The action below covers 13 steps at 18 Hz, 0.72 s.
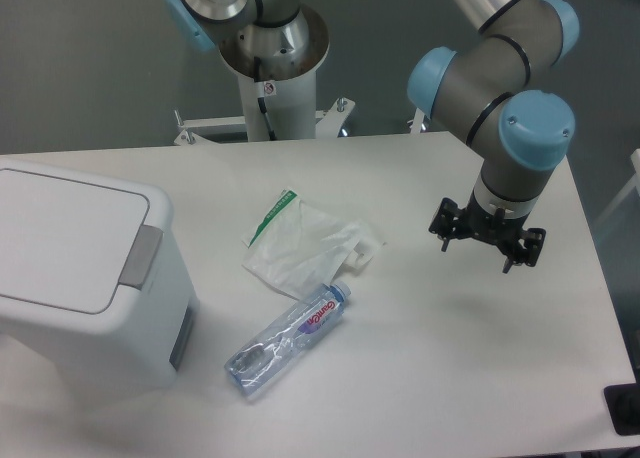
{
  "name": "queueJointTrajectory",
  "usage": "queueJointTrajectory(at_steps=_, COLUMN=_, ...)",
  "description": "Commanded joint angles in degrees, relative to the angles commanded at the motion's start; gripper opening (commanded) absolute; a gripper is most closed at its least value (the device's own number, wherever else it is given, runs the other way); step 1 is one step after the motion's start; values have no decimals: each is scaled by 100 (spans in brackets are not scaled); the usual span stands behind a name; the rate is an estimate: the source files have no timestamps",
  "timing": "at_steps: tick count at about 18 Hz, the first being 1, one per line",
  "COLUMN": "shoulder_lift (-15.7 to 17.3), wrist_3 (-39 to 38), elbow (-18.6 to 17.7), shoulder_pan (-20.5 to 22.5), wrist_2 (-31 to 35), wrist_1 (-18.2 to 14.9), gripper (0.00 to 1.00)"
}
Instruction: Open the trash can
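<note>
Three loose things share the white table (480, 378) with us: a trash can, a bottle and a crumpled plastic bag. We find the trash can (80, 278) at the left edge of the frame, a big white boxy bin with rounded corners. Its flat lid (60, 233) lies down, closed, and the grey push tab (143, 256) sits on the lid's right edge, facing the middle of the table.

Near the centre of the frame we see the clear plastic bottle (287, 340) lying on its side, blue cap toward the upper right, its cap end touching or just overlapping the bag (305, 243) above it. The bag has a green-printed strip at its upper left corner.

We hold our gripper (487, 243) in the right half of the frame, above the table, well apart from the trash can and holding nothing. Its dark fingers point downward with a gap between them, so we read it as spread apart. At the top centre stands the arm's base column (270, 78).
</note>
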Motion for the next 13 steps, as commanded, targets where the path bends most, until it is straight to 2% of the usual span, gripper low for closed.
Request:
queueJointTrajectory(at_steps=8, shoulder_lift=26, wrist_3=-96, elbow=9, shoulder_pan=9, wrist_2=0, wrist_1=-44, gripper=100)
queueJointTrajectory(at_steps=13, shoulder_lift=184, wrist_3=-974, elbow=-61, shoulder_pan=-61, wrist_2=-44, wrist_1=-87, gripper=100)
